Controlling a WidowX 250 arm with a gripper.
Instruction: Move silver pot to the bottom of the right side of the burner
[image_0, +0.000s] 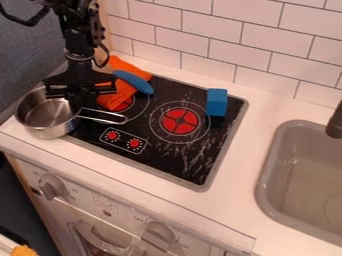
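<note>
The black gripper (81, 92) hangs at the upper left, over the right rim of the silver pot and close to where its handle begins. Beneath it the silver pot (48, 119) stands upright at the left edge of the stovetop, partly on the white counter. Its wire handle points right across the black glass. The stovetop (170, 162) has a right red burner (180, 121) and a left one, partly covered by an orange cloth. From this angle the gap between the fingertips cannot be made out.
An orange cloth (123, 75) and a blue brush-like object (133, 81) lie at the back left of the stovetop. A blue block (216, 102) stands at its back right. The sink (304, 175) and its dark faucet (335, 122) are at the right, a tiled wall behind.
</note>
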